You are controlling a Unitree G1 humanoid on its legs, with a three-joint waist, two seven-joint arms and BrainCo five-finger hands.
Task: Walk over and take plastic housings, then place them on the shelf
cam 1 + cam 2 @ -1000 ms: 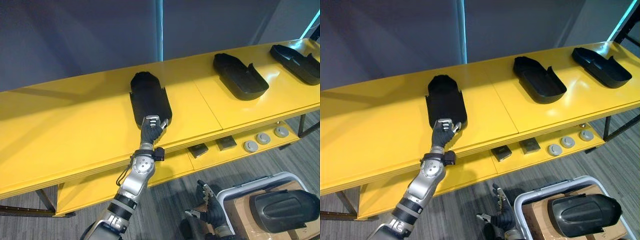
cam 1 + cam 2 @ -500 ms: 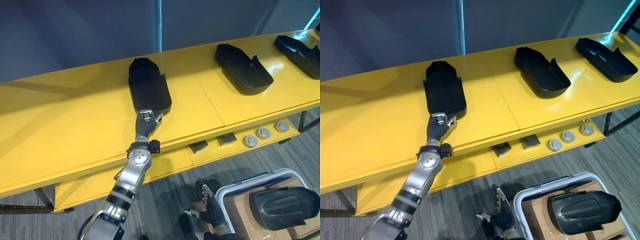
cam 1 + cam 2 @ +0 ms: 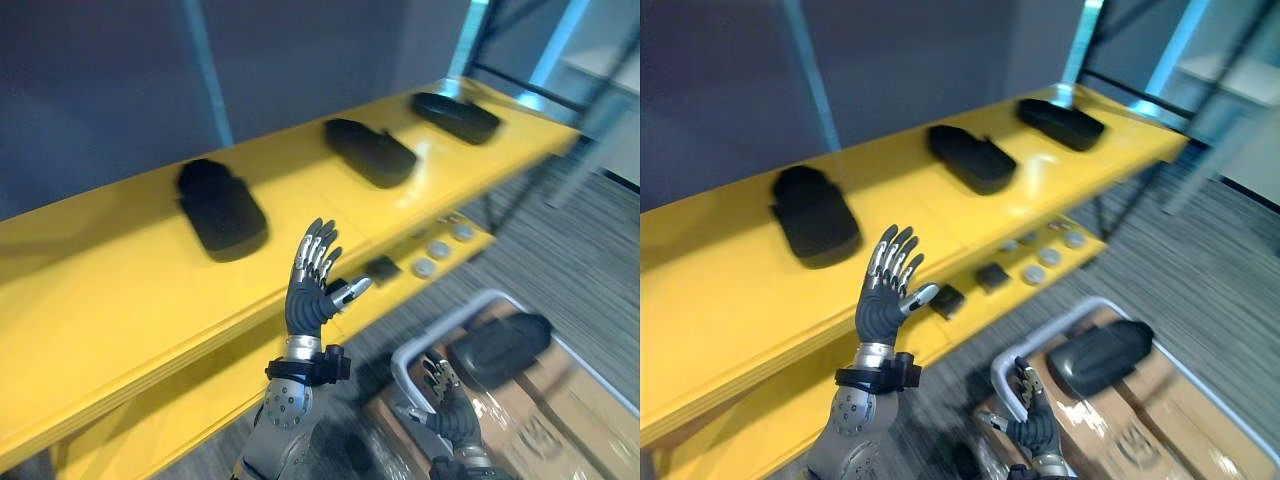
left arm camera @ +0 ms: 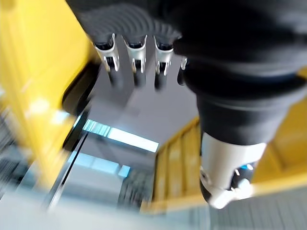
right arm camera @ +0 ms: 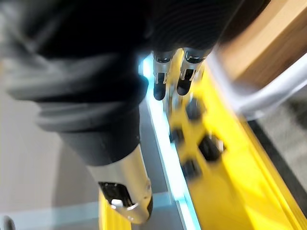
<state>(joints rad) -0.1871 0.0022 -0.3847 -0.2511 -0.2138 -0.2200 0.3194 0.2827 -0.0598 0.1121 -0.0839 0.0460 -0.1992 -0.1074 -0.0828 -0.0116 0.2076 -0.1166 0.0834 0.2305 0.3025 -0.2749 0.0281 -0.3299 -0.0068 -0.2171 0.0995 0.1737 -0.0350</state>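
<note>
Three black plastic housings lie on the top board of the yellow shelf (image 3: 120, 290): one at the left (image 3: 218, 210), one in the middle (image 3: 368, 152) and one at the far right (image 3: 455, 116). My left hand (image 3: 312, 290) is raised in front of the shelf's edge, open with straight fingers (image 4: 135, 60), clear of the left housing and holding nothing. A further black housing (image 3: 497, 348) rests on a cardboard box in a cart at the lower right. My right hand (image 3: 448, 403) hangs open low beside that cart, empty.
The grey-framed cart (image 3: 1040, 345) with the cardboard box (image 3: 1145, 400) stands on the carpet to the right. The shelf's lower board (image 3: 440, 255) holds small dark blocks (image 3: 381, 268) and round grey discs (image 3: 437, 249). A dark wall runs behind the shelf.
My left hand let go of the left housing, opened and drew back from the shelf. The camera swung right, so the whole scene has shifted left.
</note>
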